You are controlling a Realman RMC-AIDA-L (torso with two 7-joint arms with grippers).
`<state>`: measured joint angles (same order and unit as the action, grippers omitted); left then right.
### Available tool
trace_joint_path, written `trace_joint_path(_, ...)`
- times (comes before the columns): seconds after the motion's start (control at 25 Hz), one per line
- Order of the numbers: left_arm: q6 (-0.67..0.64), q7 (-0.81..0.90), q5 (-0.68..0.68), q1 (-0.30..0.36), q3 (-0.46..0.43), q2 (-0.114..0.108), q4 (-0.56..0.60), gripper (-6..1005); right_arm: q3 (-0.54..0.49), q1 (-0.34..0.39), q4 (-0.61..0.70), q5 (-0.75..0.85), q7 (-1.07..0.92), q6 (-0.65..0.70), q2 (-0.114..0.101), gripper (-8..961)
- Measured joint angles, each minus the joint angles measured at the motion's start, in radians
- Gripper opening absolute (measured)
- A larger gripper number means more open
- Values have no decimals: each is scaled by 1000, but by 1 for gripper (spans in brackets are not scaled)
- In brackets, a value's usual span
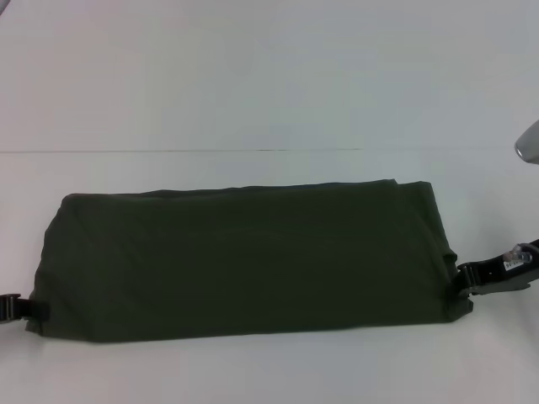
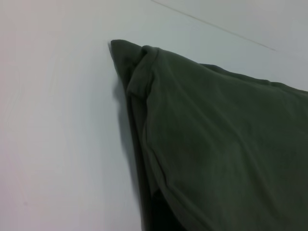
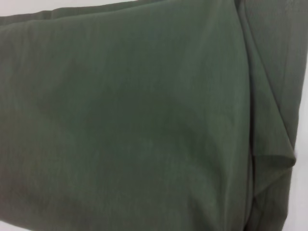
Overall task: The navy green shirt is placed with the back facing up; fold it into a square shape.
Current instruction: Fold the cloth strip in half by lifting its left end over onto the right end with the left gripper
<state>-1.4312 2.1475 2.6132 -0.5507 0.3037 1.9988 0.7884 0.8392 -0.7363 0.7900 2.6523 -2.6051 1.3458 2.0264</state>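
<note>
A navy green shirt (image 1: 244, 261), folded into a long band, lies across the middle of a white bench (image 1: 253, 84) in the head view. The left pincer (image 1: 34, 310) meets the band's lower left corner; the right pincer (image 1: 462, 278) meets its lower right end. The left appears to pinch fabric and the right is still closing, though the fingers are mostly hidden.

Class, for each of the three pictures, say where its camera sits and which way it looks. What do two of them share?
Head view: looks forward and down at the folded navy green shirt on the white table; left tool and right tool at its ends.
Left wrist view: faces a shirt corner; no tool shows.
Right wrist view: close over shirt fabric; no tool shows.
Shared: all show the shirt.
</note>
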Motion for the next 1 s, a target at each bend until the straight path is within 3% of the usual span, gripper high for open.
trace_joint_path(0.12, -1, 0, 1, 0, -1, 0, 0, 59, -1, 0, 0, 0, 0, -1, 0, 74)
trace_joint_path(1.0, -74, 3, 4, 2, -3, -3, 16, 58, -11, 12, 12, -6, 37, 76, -18, 1)
